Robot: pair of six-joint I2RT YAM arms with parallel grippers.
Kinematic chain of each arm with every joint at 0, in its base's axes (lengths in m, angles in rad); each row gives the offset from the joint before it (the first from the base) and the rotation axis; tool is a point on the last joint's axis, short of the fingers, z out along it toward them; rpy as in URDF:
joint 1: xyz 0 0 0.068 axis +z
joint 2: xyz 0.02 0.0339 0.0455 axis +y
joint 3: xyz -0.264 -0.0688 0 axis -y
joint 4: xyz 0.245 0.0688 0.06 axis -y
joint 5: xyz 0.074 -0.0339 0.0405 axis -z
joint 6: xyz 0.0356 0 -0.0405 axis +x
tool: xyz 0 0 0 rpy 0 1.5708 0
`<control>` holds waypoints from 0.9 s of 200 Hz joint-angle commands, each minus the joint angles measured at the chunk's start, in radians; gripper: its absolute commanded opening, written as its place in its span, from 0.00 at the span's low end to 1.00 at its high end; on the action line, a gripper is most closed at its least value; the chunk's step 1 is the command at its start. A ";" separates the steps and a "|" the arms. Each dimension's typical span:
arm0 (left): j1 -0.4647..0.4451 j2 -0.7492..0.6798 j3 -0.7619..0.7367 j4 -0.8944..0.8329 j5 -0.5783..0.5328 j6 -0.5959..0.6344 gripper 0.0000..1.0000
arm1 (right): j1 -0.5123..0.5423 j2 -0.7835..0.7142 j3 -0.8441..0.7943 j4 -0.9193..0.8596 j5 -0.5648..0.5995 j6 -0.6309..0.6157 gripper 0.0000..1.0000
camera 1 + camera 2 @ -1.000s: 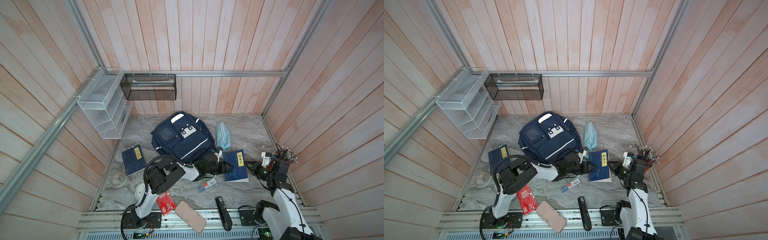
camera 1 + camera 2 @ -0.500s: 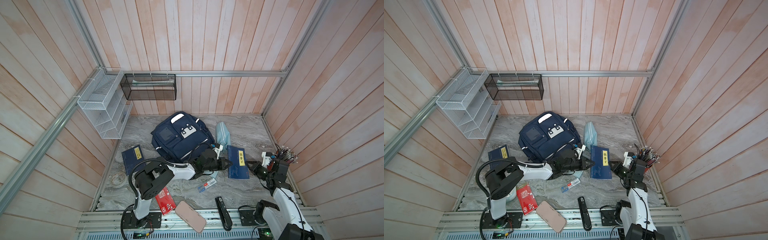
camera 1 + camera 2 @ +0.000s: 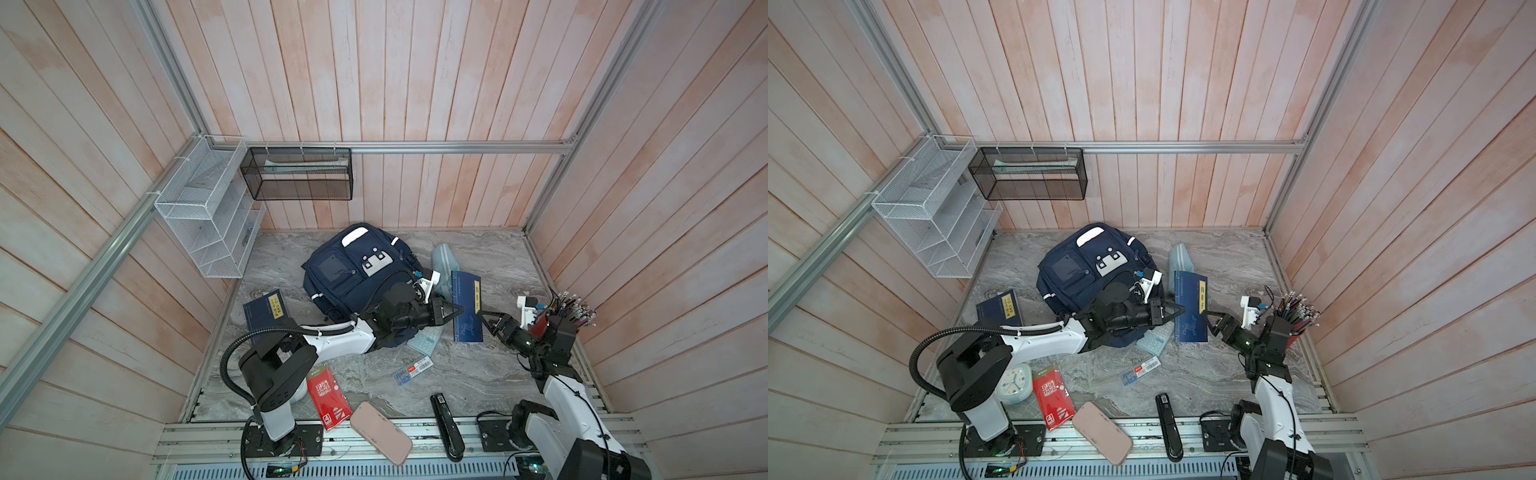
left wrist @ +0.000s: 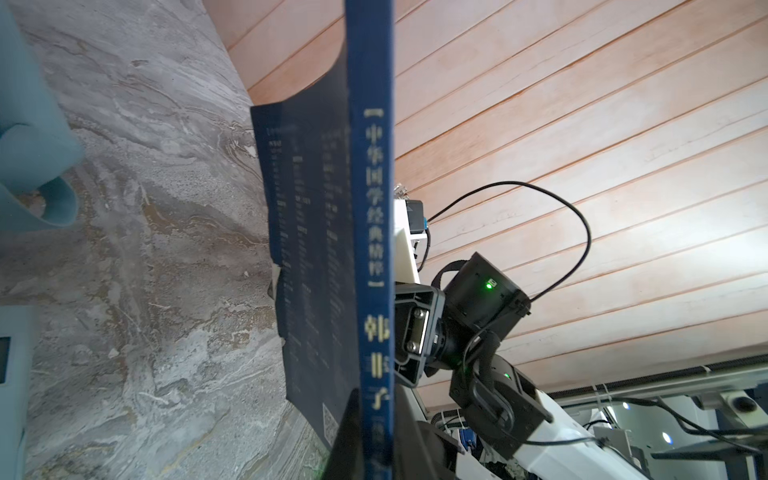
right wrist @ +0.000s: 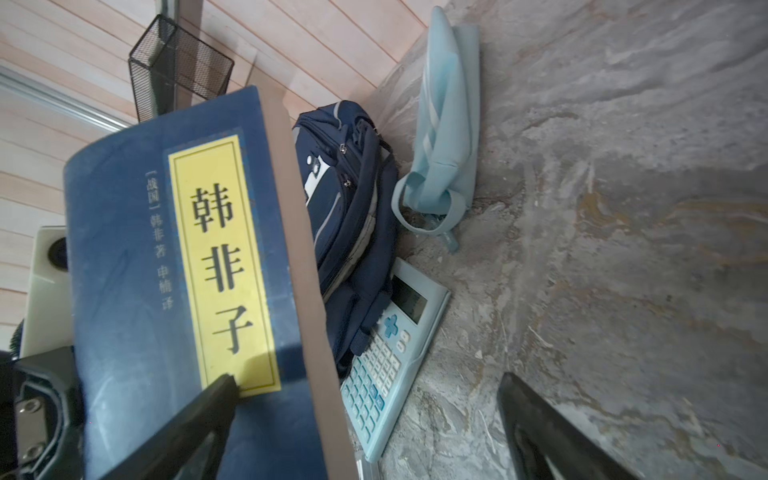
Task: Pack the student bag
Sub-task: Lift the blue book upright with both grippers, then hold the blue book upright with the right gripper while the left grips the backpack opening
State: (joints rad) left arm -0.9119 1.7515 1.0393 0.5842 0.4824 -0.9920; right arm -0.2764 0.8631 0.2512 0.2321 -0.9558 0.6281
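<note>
Thin one-claw hold
Only the left claw [image 3: 456, 310] pinches the blue book [image 3: 469, 291], spine-side; the right claw [image 3: 484, 321] gapes wide opposite. It could twist loose before the student bag [image 3: 353, 276] behind.

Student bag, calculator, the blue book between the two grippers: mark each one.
student bag [image 3: 347, 291]: in a top view, on the navy front panel below the pockets.
calculator [image 5: 382, 365]: right wrist view, on its keypad.
blue book [image 3: 1188, 316]: in a top view, on the middle of the front cover.

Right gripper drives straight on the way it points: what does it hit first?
Likely the blue book: its page edge sits between the right gripper's open jaws, while the left gripper holds the spine.
</note>
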 commanded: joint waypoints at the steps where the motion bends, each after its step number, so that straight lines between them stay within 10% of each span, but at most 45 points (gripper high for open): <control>1: -0.003 -0.024 0.012 0.061 0.055 0.015 0.00 | 0.019 0.001 0.009 0.106 -0.064 0.019 0.98; 52: 0.008 -0.009 0.000 0.112 0.090 0.023 0.00 | 0.033 0.026 0.006 0.223 -0.172 0.069 0.93; 112: 0.055 0.055 0.021 0.095 0.152 0.054 0.00 | 0.047 0.011 -0.016 0.277 -0.186 0.094 0.01; 147: 0.067 0.057 0.038 -0.015 0.132 0.129 0.00 | 0.054 -0.021 -0.010 0.204 -0.137 0.050 0.00; 180: 0.102 0.009 0.028 -0.169 0.031 0.199 0.52 | 0.062 -0.056 0.013 0.119 -0.062 0.034 0.00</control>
State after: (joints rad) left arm -0.8257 1.8091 1.0451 0.5133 0.5816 -0.8860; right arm -0.2295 0.8349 0.2455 0.4232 -1.0542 0.6926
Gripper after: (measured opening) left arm 0.435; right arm 0.091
